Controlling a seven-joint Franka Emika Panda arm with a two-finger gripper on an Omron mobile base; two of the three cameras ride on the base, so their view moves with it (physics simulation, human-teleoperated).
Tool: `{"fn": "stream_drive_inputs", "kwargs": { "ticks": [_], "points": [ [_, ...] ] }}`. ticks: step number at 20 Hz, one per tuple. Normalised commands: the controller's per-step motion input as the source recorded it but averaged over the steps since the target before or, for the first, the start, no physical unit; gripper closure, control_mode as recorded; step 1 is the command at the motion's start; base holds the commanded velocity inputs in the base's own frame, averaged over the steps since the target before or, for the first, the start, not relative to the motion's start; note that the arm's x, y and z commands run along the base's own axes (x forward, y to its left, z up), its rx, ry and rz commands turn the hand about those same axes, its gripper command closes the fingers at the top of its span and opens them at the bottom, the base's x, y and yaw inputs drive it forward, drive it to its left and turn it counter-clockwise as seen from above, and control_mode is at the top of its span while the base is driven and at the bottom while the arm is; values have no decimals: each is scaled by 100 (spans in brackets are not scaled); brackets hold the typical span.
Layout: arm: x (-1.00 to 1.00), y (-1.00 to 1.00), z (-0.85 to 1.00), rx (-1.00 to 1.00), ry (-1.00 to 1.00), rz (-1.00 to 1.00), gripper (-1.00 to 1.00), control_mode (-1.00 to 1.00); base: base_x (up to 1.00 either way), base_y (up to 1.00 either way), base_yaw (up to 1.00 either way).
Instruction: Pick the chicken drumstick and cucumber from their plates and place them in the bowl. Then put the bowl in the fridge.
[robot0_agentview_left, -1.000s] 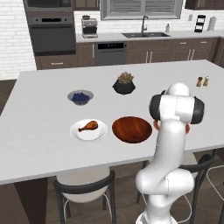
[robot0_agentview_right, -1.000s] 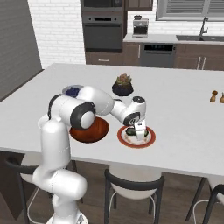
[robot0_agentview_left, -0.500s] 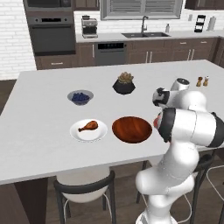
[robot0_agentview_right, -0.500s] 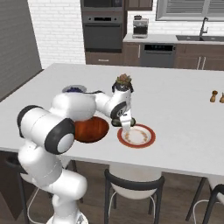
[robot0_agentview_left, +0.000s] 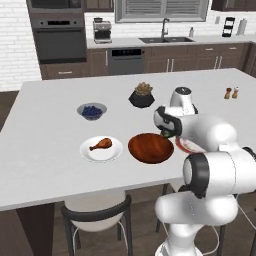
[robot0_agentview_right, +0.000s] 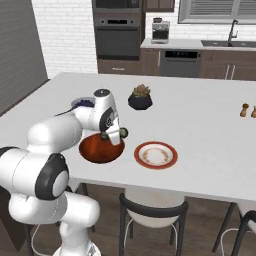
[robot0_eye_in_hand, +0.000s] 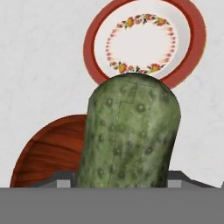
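Above the bowl's (robot0_agentview_right: 101, 149) right rim, our gripper (robot0_agentview_right: 114, 135) holds the cucumber (robot0_eye_in_hand: 129, 135), jaws clamped on it.

White island counter (robot0_agentview_left: 45, 150): near front edge, white plate (robot0_agentview_left: 101, 149), bowl (robot0_agentview_left: 150, 148), red-rimmed plate (robot0_agentview_right: 156, 155); behind, blueberry bowl (robot0_agentview_left: 92, 111), black pot (robot0_agentview_left: 141, 96); shakers (robot0_agentview_left: 231, 93) toward right edge.

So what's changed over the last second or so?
The gripper lifted the cucumber off the red-rimmed plate and carried it to the rim of the bowl. The chicken drumstick stays on its white plate.
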Motion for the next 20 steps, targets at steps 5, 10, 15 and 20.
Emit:
{"fn": "stream_drive_inputs", "kwargs": {
  "ticks": [5, 10, 15, 20],
  "points": [
    [0, 55, -35, 0, 1, 5, 100, -100, 0, 0, 0],
    [0, 39, -30, 0, 4, 5, 100, -100, 0, 0, 0],
    [11, 35, -31, 1, 13, 3, 100, -100, 0, 0, 0],
    [28, 21, -28, 1, 18, 3, 100, -100, 0, 0, 0]
  ]
}}
